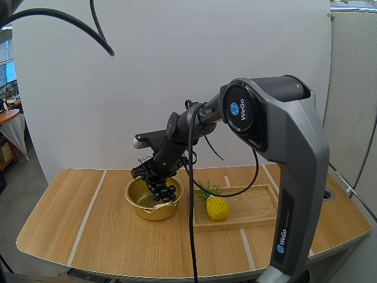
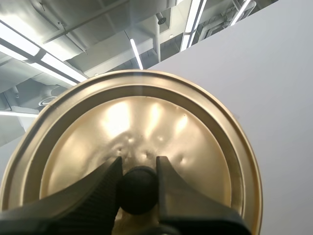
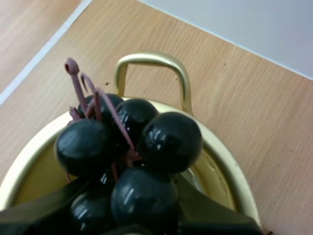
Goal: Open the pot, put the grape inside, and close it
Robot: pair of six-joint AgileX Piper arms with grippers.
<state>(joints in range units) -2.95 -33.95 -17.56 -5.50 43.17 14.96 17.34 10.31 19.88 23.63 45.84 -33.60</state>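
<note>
Gripper on the right arm (image 1: 152, 175) is pinching the bunch of grapes (image 3: 142, 147), dangling it right over the open gold pot (image 1: 141, 207) on the table (image 1: 88, 236). Meanwhile the left gripper (image 2: 138, 169) is squeezing the lid (image 2: 146, 122) by its black knob (image 2: 138, 191).

Lid (image 2: 146, 122) rim partly off-frame — pot (image 3: 222, 161) floor under grapes (image 3: 168, 142)

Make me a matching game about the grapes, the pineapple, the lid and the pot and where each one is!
1 grapes
2 pineapple
3 lid
4 pot

A on the wooden tray
B open on the table
C pinched by its knob in the left claw
D in the right claw, over the pot

Pairs: 1-D, 2-A, 3-C, 4-B
</note>
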